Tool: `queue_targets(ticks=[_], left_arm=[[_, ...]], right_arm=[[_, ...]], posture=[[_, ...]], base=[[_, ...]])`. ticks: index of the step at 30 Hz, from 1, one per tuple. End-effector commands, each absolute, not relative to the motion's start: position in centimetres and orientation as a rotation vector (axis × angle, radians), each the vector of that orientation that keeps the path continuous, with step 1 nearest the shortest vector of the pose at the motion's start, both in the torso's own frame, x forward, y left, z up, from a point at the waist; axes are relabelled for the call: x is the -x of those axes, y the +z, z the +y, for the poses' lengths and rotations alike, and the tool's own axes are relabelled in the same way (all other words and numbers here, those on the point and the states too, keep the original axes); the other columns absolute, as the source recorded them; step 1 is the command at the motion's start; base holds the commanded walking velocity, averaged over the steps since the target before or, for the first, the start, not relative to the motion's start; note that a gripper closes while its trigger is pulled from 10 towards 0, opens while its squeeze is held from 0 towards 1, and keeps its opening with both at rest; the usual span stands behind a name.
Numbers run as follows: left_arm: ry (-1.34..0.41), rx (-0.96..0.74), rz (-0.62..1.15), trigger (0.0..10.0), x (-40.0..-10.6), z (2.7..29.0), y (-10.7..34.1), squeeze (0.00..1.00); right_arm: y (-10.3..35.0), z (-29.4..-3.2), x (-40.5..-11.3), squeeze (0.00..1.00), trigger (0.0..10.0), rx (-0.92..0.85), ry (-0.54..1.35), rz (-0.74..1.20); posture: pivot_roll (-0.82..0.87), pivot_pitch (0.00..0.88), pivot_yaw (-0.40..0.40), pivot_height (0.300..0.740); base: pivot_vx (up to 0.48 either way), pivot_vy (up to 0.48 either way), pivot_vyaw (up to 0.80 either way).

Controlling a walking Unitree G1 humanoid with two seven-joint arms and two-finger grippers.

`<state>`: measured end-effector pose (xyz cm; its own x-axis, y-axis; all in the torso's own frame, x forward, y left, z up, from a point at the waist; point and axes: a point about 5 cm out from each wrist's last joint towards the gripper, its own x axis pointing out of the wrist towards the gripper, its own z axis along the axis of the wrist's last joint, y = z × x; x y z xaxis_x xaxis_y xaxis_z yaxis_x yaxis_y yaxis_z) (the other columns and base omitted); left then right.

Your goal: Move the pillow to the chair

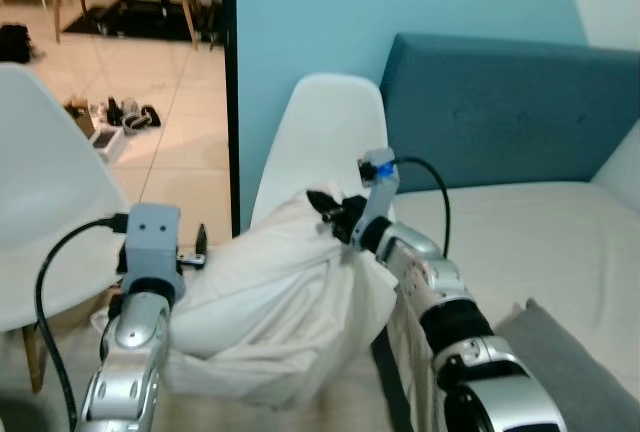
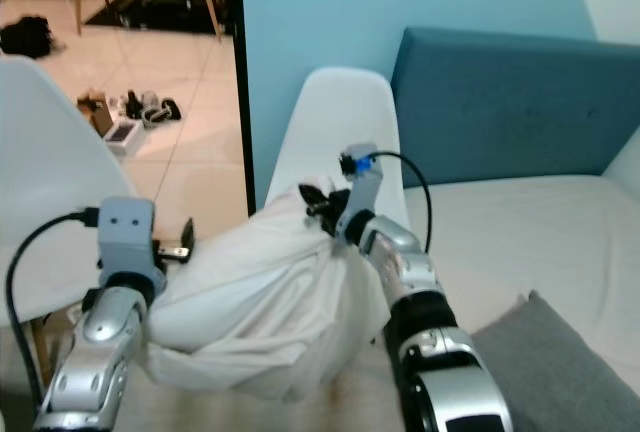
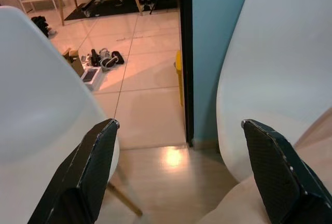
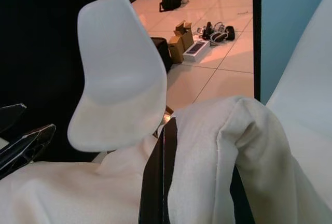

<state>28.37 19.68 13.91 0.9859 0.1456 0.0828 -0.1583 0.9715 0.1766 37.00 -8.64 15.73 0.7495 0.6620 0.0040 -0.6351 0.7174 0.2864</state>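
Pillow: the white pillow (image 1: pixel 275 297) is bunched up between the two arms, at about 6 o'clock in the head view, its top pressed against the lower front of the nearer chair.
Right claw: the right claw (image 1: pixel 338 214) sits at the pillow's top edge, near 1 o'clock of its bulk; in its wrist view the black fingers (image 4: pixel 155 182) are pinched tight on a fold of the fabric.
Left claw: the left claw (image 3: pixel 181 177) is at the pillow's 9 o'clock side, fingers spread wide, nothing between them, pointing at the tiled floor (image 3: pixel 145 105).
Target chair: a white shell chair (image 1: pixel 325 142) stands at 12 o'clock behind the pillow; a second white chair (image 1: pixel 45 212) is at 9 o'clock.
Bed: the bed (image 1: pixel 540 242) with its blue headboard (image 1: pixel 500 112) lies at 3 o'clock.
Progress: the pillow is gripped and brought up to the chair; it seems not yet settled on the seat, which is hidden behind it. Placing and release remain, by my reading.
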Motion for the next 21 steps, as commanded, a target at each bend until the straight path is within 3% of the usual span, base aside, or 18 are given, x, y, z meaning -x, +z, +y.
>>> queue_targets(ticks=[1,5,7,9,11,13,21], left_arm=[[0.125,-0.179,-0.06,10.0,-28.4,18.9,13.6,0.0],[0.122,-0.179,-0.061,10.0,-28.4,18.9,13.7,0.0],[0.121,-0.178,-0.062,10.0,-28.4,18.9,13.7,0.0],[0.121,-0.178,-0.062,10.0,-28.4,18.9,13.7,0.0],[0.119,-0.177,-0.059,10.0,-28.4,18.8,13.6,0.0],[0.118,-0.177,-0.058,10.0,-28.4,18.7,13.6,0.0],[0.122,-0.176,-0.057,10.0,-28.3,18.8,13.5,0.0]], right_arm=[[20.1,-9.4,-37.8,0.0,10.0,-0.299,0.728,-0.076],[20.7,-8.9,-37.5,0.0,10.0,-0.331,0.783,-0.09],[21.7,-7.6,-36.1,0.0,10.0,-0.368,0.963,-0.12],[21.7,-7.6,-36.1,0.0,10.0,-0.368,0.963,-0.12],[23.7,-6.4,-33.7,0.0,10.0,-0.428,1.204,-0.21],[26.5,-6.3,-33.0,0.0,10.0,-0.532,1.289,-0.317],[30.1,-7.4,-34.7,0.0,10.0,-0.643,1.15,-0.426]], posture=[[-0.01,0.0,-0.107,0.74],[-0.01,0.0,-0.105,0.74],[-0.01,0.0,-0.104,0.74],[-0.01,0.0,-0.104,0.74],[-0.01,0.0,-0.101,0.74],[-0.01,0.0,-0.102,0.74],[0.0,0.0,-0.107,0.74]], base=[[0.48,0.0,0.0],[0.48,0.0,0.0],[0.48,0.0,0.0],[0.48,0.0,0.0],[0.48,0.0,0.0],[0.48,0.0,0.0],[0.48,0.0,0.0]])
